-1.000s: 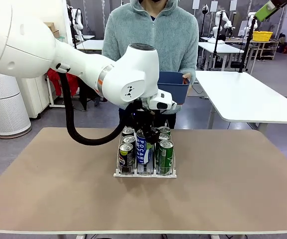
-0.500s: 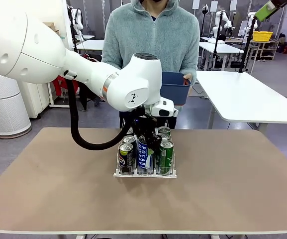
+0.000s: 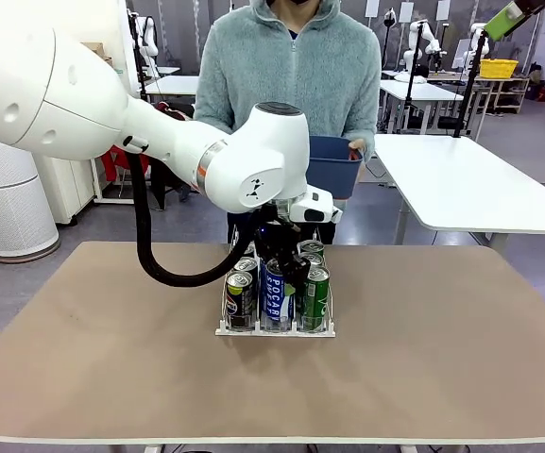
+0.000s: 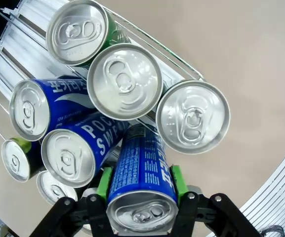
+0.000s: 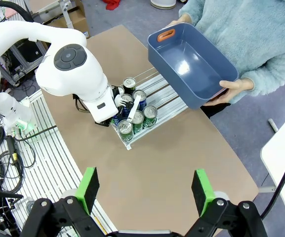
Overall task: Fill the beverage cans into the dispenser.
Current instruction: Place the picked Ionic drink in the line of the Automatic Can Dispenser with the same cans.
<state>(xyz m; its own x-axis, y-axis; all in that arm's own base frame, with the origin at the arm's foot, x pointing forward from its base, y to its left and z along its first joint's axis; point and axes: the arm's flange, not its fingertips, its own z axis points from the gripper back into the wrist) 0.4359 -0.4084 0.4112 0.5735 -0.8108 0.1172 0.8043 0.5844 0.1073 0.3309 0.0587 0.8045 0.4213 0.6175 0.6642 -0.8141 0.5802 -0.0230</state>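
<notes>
Dispenser (image 3: 274, 328) stands at the table's (image 3: 442, 359) centre, its white front lip facing the robot, cans standing in all three lanes. Front row as seen from the front camera: a dark can (image 3: 240, 300) at the rack's 9 o'clock side, a blue can with white lettering (image 3: 273, 294) in the middle lane, a green can (image 3: 315, 297) at the 3 o'clock side; more silver tops show behind them.

Left gripper (image 4: 141, 186) is closed on a blue can (image 4: 141, 173), green pads (image 4: 104, 183) pressed against its two sides. In the left wrist view this can hangs over the rack's middle, with two other blue cans (image 4: 73, 153) at its 10 o'clock and three silver-topped cans (image 4: 125, 81) from 12 to 2 o'clock.

Right gripper (image 5: 146, 189) is high above the table, fingers spread wide and holding nothing.

Person at the far side holds a dark-blue bin (image 5: 191, 64) tilted, beyond the dispenser at 12 o'clock; one hand (image 5: 233, 88) grips its rim.
</notes>
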